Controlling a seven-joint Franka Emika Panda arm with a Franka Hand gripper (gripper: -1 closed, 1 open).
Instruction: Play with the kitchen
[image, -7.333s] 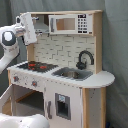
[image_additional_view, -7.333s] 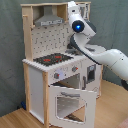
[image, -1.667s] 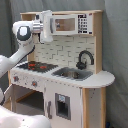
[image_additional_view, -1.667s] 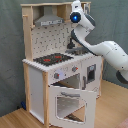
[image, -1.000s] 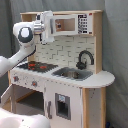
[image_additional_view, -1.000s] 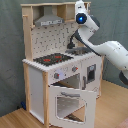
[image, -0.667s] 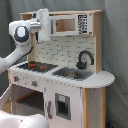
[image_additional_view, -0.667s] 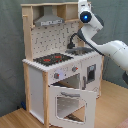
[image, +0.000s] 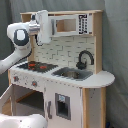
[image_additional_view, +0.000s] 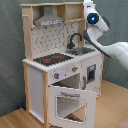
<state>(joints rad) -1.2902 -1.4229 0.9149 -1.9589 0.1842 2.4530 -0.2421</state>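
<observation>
The kitchen (image: 65, 95) (image_additional_view: 40, 75) is a tall white and light-wood toy unit seen in both exterior views. It has a black hob with red rings (image: 36, 65) (image_additional_view: 52, 59), a sink (image: 73, 74) with a black faucet (image: 85, 58) (image_additional_view: 75, 39), a grey hood (image_additional_view: 49, 20) and a small microwave (image: 67, 25). Its windowed oven door (image_additional_view: 70, 104) hangs open, tilted down and forward. My gripper (image: 44, 26) (image_additional_view: 88, 6) is up at the top shelf, just beside the microwave's left edge. The white hand body hides what is between its tips.
My white arm reaches in from the first exterior view's left (image: 17, 42) and from the second exterior view's right (image_additional_view: 117, 50). Another white arm link (image: 22, 121) lies low in front. Grey curtain (image_additional_view: 10, 50) hangs behind; the floor (image_additional_view: 112, 107) is wood.
My gripper has stayed up at the height of the top shelf and moved toward the microwave. The oven door has stayed open.
</observation>
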